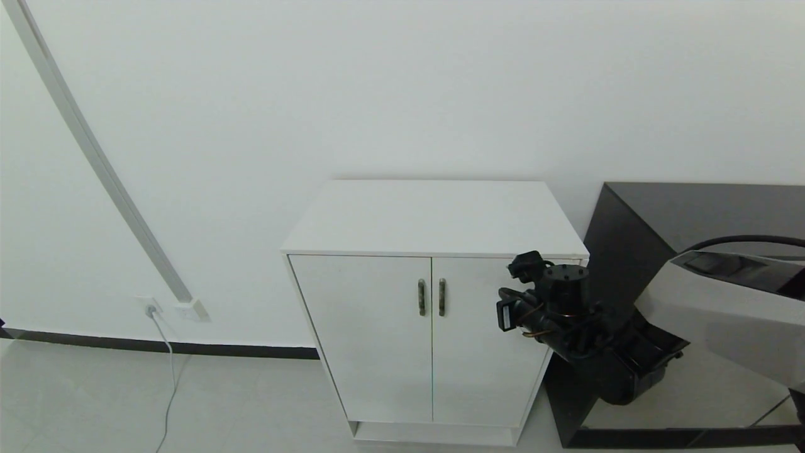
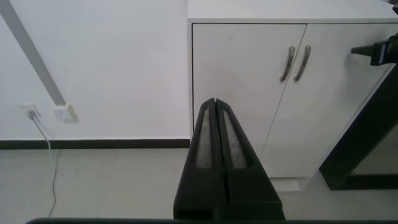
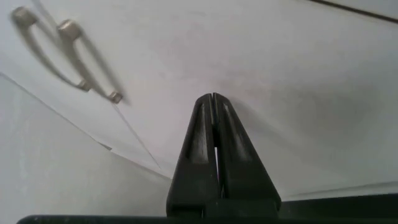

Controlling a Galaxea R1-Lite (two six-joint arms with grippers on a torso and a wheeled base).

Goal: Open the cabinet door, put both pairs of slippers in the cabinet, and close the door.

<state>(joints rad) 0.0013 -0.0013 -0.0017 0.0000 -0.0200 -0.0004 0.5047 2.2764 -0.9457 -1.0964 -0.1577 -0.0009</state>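
Right of centre in the head view, the right gripper [image 3: 213,102] sits with its two fingers pressed tight together, gripping nothing. Its tip is close to the face of the right door [image 1: 481,340]; whether it touches cannot be told. The left gripper [image 2: 214,104] is likewise pinched together and holds nothing. It stands back from the cabinet [image 1: 434,217] and points toward the left door [image 1: 371,333]. That cabinet is white and stands at lower centre of the frame against the white wall, with both doors flush and closed. Two metal handles [image 1: 431,297] stand upright side by side at the seam between the doors, near their upper part. A black unit [image 1: 660,214] stands just beside the cabinet at the right of the frame. At lower left, a wall socket [image 1: 151,308] carries a grey cable [image 1: 170,377] that drops to the pale tiled floor [image 1: 239,402]. A pale conduit strip [image 1: 94,151] slants down from the upper left corner to a point just beside the socket. Dark skirting [image 1: 157,346] runs along the foot of the wall.
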